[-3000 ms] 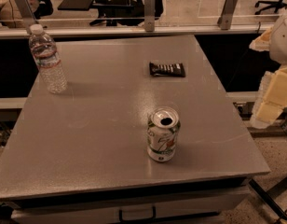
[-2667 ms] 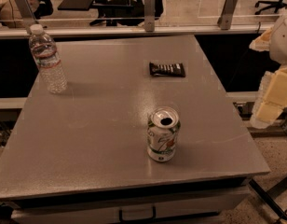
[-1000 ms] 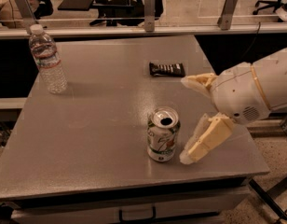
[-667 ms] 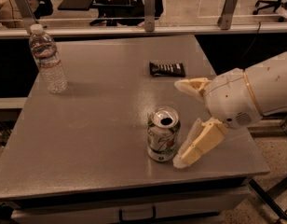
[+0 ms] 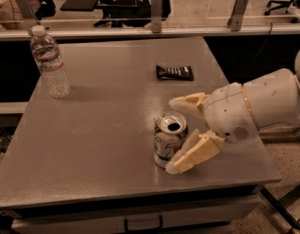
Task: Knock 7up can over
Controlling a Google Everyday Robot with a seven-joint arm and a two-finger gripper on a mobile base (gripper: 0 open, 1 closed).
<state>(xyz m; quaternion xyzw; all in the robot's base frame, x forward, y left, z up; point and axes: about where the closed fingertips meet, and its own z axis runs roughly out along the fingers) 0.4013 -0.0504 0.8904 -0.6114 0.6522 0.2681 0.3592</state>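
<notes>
The 7up can (image 5: 168,139) stands upright on the grey table (image 5: 101,130), right of centre near the front edge, its silver top with the tab hole showing. My gripper (image 5: 175,135) reaches in from the right on a white arm. Its two pale fingers are spread wide apart. The far finger (image 5: 189,103) sits behind the can's right side. The near finger (image 5: 193,153) lies against the can's front right side, at its base. The can sits at the mouth of the open fingers.
A clear plastic water bottle (image 5: 50,62) stands at the table's back left. A flat dark snack bar wrapper (image 5: 175,72) lies at the back right, behind the gripper. Glass partition posts (image 5: 156,9) line the far edge. A drawer handle (image 5: 142,223) shows below the front edge.
My arm came in from the right edge to the can, then crept further left. The fingers now bracket the can's right side. The can still stands upright in place.
</notes>
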